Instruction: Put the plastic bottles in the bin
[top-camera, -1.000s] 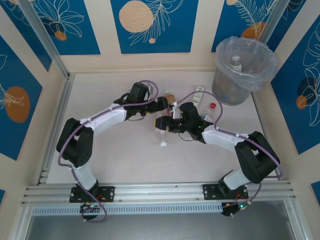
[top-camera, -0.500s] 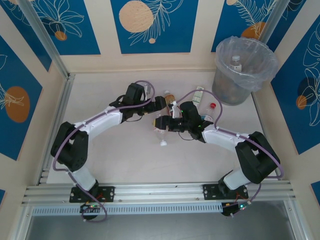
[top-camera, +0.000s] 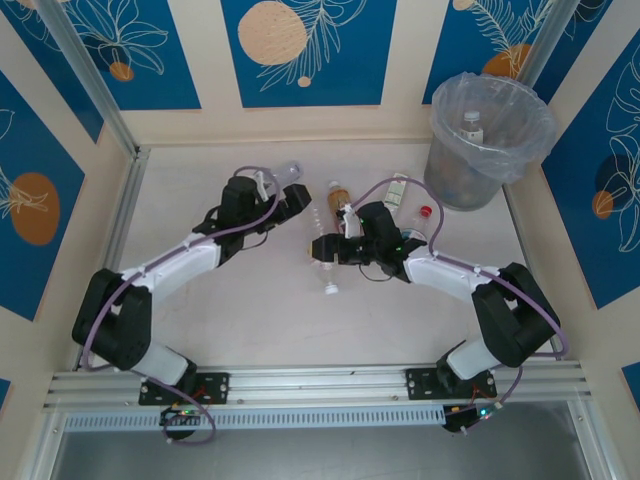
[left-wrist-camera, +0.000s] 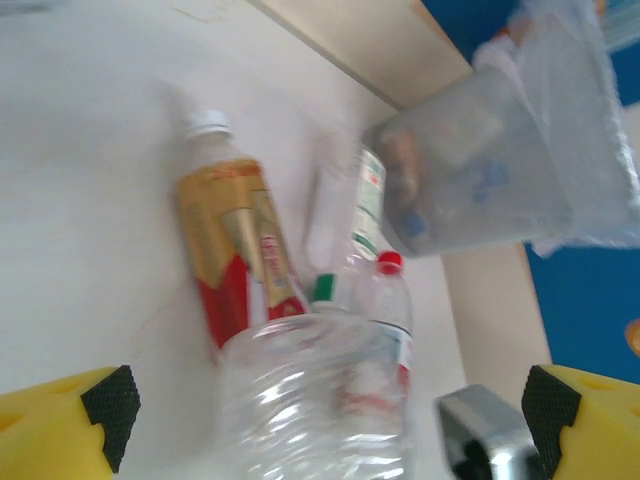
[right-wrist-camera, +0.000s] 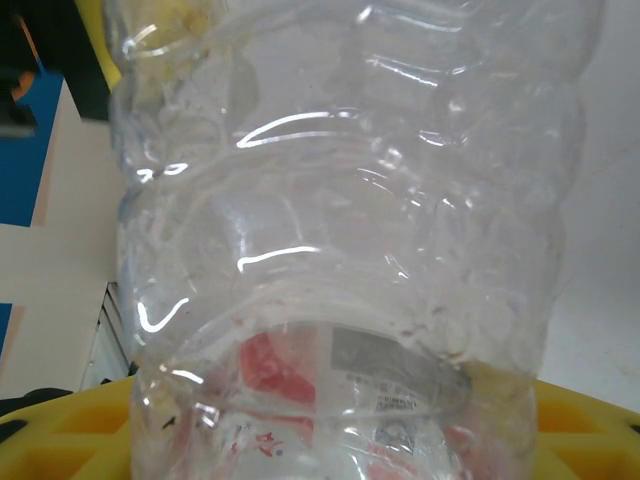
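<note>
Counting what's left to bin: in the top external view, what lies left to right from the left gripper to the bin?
From the left: left gripper → brown-labelled bottle → green-and-white bottle → red-capped bottle → bin. The clear bottle in the right gripper overlaps the brown one, so it is left out.

arms: white links, black joints | cables: lilac — looped | jaws: yellow, black pads

bottle: clear glossy ribbed plastic | bin liner: crinkly film | table: matt
</note>
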